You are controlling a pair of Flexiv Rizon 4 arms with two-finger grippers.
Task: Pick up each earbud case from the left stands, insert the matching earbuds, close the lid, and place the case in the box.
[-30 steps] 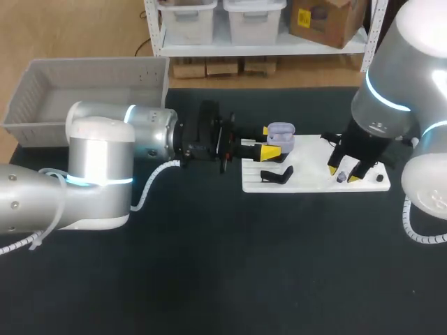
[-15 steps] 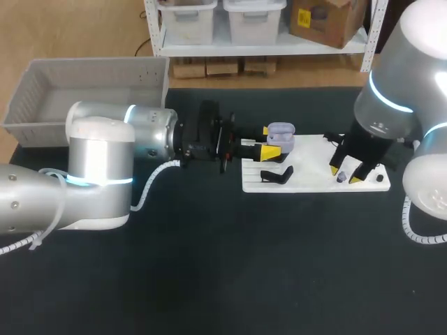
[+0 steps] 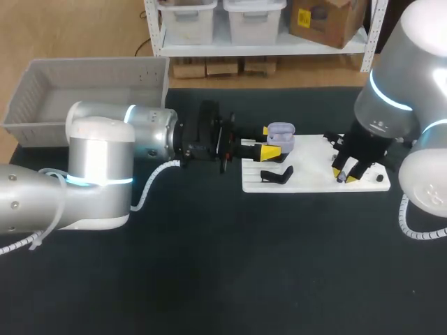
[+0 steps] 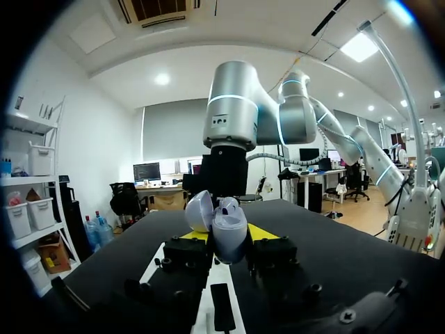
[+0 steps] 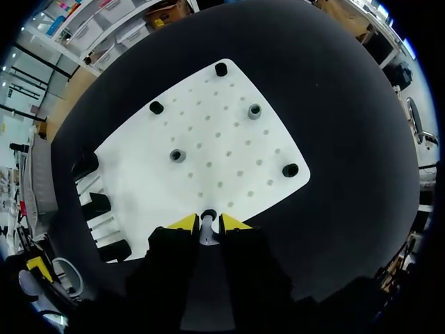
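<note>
Earbud case [image 3: 281,132], pale lilac with its lid tipped open, sits between the yellow-tipped fingers of the left gripper [image 3: 268,142]. They press on it from both sides, holding it over the left end of the white board [image 3: 314,183]. The left arm comes in low and level across the dark surface [image 3: 230,265]. In the left wrist view the case [image 4: 229,228] stands upright in that gripper [image 4: 229,241], its open lid leaning to one side.

Just below the held case, a black stand [image 3: 277,174] sits on the board. In the right wrist view, three black stands [image 5: 97,205] line the board's edge on the left gripper's side.

The right gripper [image 3: 343,174] points down at the right part of the board. Its fingers are drawn narrow around a small pale earbud [image 3: 341,177]. In the right wrist view the earbud [image 5: 207,233] is pinched between the two yellow tips of that gripper [image 5: 208,224], at the board's near edge. Small round pegs [image 5: 178,155] dot the board ahead of it.

The grey box [image 3: 91,70] stands at the far left of the surface, well apart from both grippers.
</note>
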